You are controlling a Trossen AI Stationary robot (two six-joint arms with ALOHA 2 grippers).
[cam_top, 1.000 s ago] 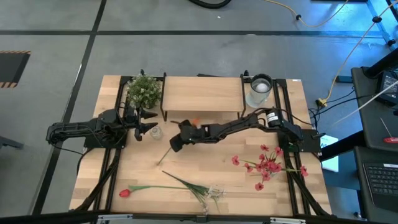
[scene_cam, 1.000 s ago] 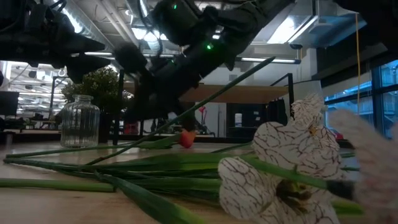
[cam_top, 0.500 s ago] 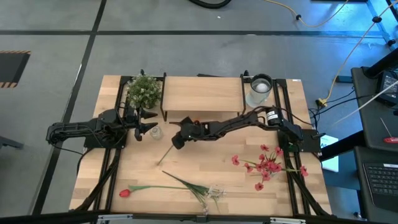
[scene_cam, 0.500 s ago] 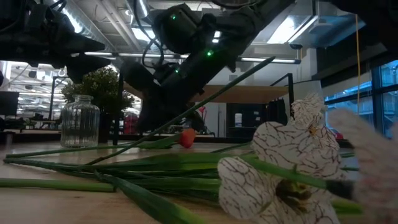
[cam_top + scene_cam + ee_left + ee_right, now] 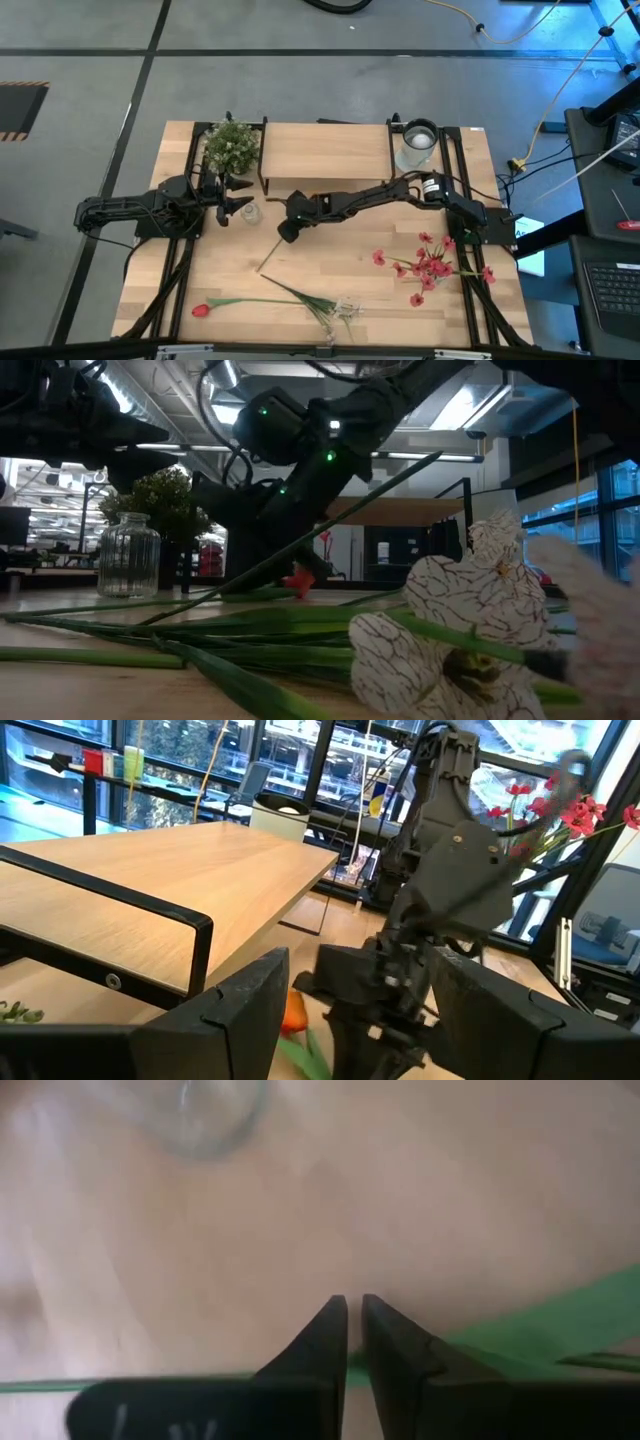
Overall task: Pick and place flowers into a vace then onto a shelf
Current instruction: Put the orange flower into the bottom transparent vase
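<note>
My right gripper (image 5: 285, 233) reaches from the table's right to the middle, in front of the shelf (image 5: 325, 150), and is shut on the orange tulip's green stem (image 5: 268, 255). The blossom (image 5: 293, 1012) shows in the left wrist view and in the low view (image 5: 297, 582); the arm hides it from above. My left gripper (image 5: 243, 207) is open and empty beside the small glass vase (image 5: 251, 213), which stands upright on the table. The red tulip (image 5: 200, 310) and the white sprig (image 5: 345, 308) lie on the table; the red spray stands upright. My right gripper pinches the orange tulip's stem (image 5: 510, 1325) between its two fingers (image 5: 325, 1335), which lie across the stem. The stem's free end (image 5: 260, 266) slants away toward the table's near left. Whether the flower is clear of the table, I cannot tell.
A bushy potted plant (image 5: 232, 145) stands at the shelf's left end. A larger glass jar (image 5: 417, 145) stands at its right end. The loose flowers take up the near part of the table. Bare wood lies between the two grippers and the flowers.
My right gripper has turned about its wrist while staying shut on the stem and moving down a little. The orange blossom, which showed from above beside the arm a second ago, is now hidden under it. The left arm has kept still.
</note>
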